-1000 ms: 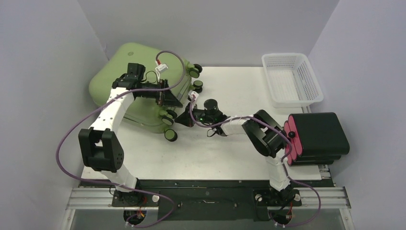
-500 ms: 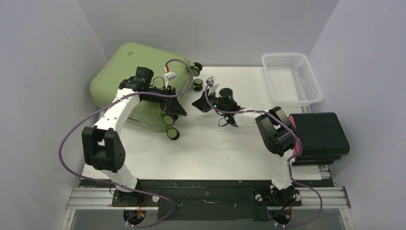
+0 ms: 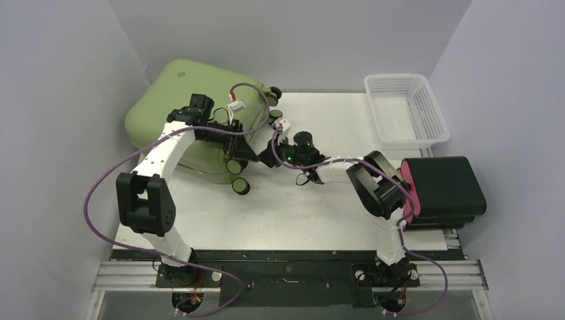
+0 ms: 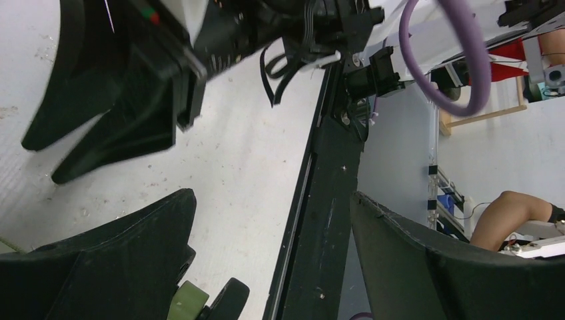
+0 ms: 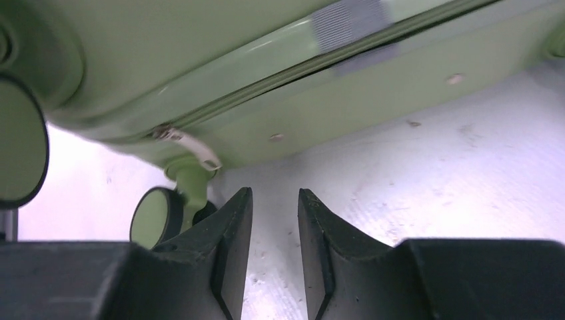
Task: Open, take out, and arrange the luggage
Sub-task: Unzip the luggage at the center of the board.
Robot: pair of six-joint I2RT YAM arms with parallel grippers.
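The green suitcase (image 3: 180,107) lies zipped shut at the table's (image 3: 320,200) far left, wheels (image 3: 238,187) toward the centre. The right gripper (image 5: 274,197) sits low beside that wheeled edge, jaws narrowly apart and empty, likely lined up for the zip pull (image 5: 190,143). The left gripper (image 3: 241,152) hovers wide open above the wheels, holding nothing

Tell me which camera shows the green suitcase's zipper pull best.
Right wrist: the zipper pull hangs close up from the seam. Top external shows the suitcase, the pull too small to see; left wrist shows only a wheel.
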